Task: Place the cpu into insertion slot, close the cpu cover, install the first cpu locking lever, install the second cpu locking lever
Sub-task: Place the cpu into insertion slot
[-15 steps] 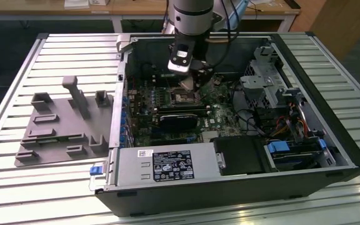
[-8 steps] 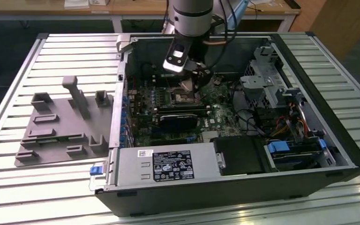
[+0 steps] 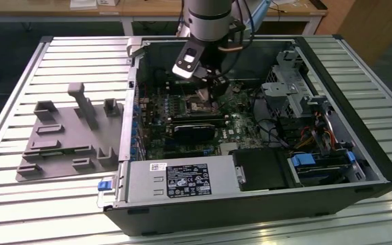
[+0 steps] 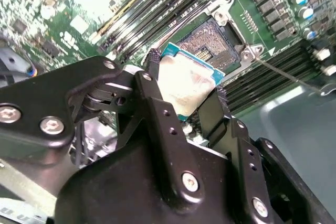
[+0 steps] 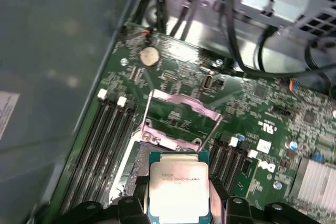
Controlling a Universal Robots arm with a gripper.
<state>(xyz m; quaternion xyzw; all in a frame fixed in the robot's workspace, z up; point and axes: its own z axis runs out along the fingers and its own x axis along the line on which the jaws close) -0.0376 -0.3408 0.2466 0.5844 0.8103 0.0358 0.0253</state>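
Note:
My gripper (image 4: 186, 80) is shut on the cpu (image 4: 184, 85), a flat square chip with a dull silver top and a green edge, with one black finger on each side. The chip hangs tilted just above the insertion slot (image 4: 212, 40), whose dark pin field and silvery rim lie open. In the first wrist view the cpu (image 5: 177, 187) sits between the fingers, and the cpu cover (image 5: 184, 103) stands flipped up beyond it. A thin lever rod (image 4: 286, 74) sticks out beside the socket. In the exterior view the gripper (image 3: 213, 94) is low inside the case, over the slot (image 3: 199, 106).
Long memory slots (image 5: 113, 129) flank the socket on both sides. A black block (image 3: 196, 130) lies just in front of it, with a power supply (image 3: 182, 178), drive cage (image 3: 291, 81) and cables (image 3: 312, 138) around. A grey fixture tray (image 3: 67, 138) sits outside the case.

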